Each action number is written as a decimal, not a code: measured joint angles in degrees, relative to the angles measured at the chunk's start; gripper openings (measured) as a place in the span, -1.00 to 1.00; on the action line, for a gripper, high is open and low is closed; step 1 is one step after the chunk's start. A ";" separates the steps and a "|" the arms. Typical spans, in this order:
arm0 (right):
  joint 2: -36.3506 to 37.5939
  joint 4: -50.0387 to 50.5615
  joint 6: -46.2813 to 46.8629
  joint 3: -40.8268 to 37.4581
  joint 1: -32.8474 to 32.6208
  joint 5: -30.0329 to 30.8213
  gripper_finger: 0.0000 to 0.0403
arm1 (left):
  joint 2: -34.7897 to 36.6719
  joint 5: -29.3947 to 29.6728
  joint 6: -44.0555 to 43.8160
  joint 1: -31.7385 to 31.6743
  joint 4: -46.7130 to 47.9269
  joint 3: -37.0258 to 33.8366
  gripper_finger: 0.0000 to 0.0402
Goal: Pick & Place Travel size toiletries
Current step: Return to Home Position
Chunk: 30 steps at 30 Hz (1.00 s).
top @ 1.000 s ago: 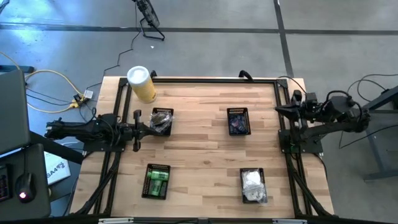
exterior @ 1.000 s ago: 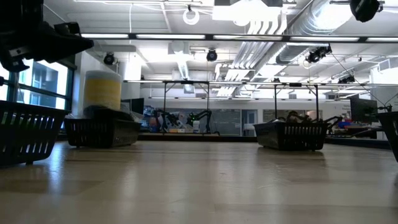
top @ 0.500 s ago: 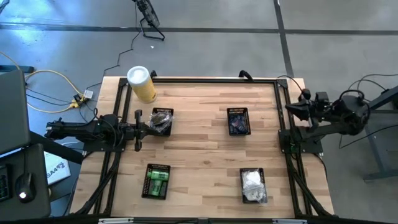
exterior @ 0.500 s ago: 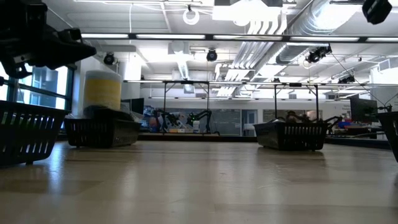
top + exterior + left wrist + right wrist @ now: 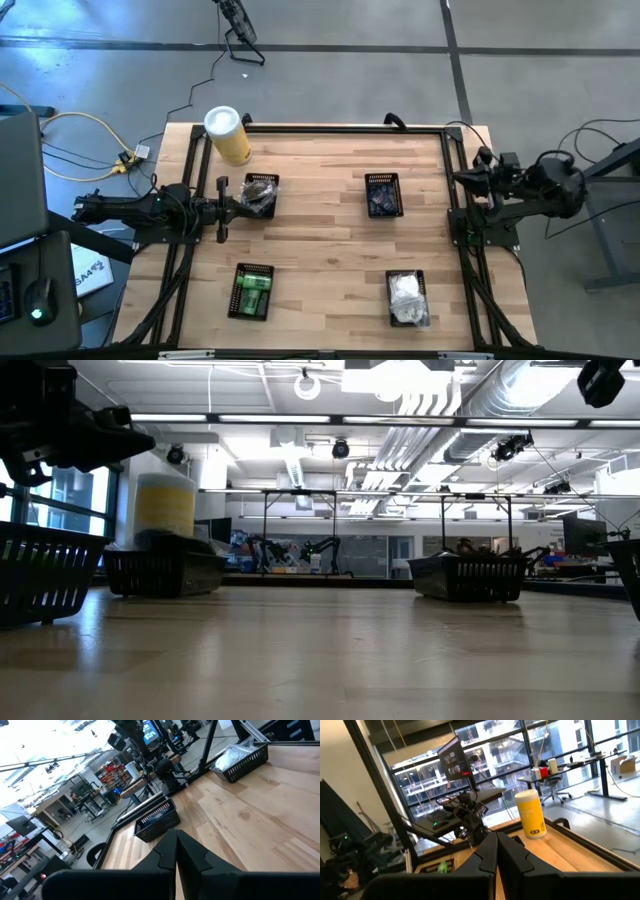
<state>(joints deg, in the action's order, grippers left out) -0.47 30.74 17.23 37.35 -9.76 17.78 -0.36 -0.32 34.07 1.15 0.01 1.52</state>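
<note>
Both grippers are clenched on nothing. Left gripper (image 5: 176, 840) sits just beside the far-left basket (image 5: 261, 179). Right gripper (image 5: 496, 842) is at the right edge of the table (image 5: 320, 235), well apart from the baskets. Table middle is open.

Toiletries are all in baskets:
- green bottles (image 5: 252, 292) near-left
- white packets (image 5: 406, 292) near-right
- blue tubes (image 5: 383, 201) far-right
- silvery packets (image 5: 263, 197) far-left

Basket long axes run near-far. The bottles look crosswise to them; the rest is too jumbled to call.

In the low view the mesh walls hide the contents, and the near baskets are cut off at both picture edges. Yellow canister (image 5: 227, 135) stands at the far-left corner.
</note>
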 joint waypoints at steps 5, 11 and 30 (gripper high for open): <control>0.00 -8.35 -0.69 -7.70 0.00 0.26 -0.99 | 0.00 0.00 0.10 0.00 0.02 -0.02 -1.00; 0.04 -20.92 -0.61 -18.45 0.00 0.07 -0.99 | 0.00 0.00 0.10 0.00 0.05 -0.04 -1.00; 0.09 -33.13 -0.82 -33.85 0.00 0.07 -0.99 | -0.02 -0.02 -1.40 0.00 0.98 -0.09 -1.00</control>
<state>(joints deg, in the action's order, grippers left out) -0.38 -2.39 16.41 3.50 -9.76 17.85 -0.38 -0.34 32.67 1.15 0.99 1.43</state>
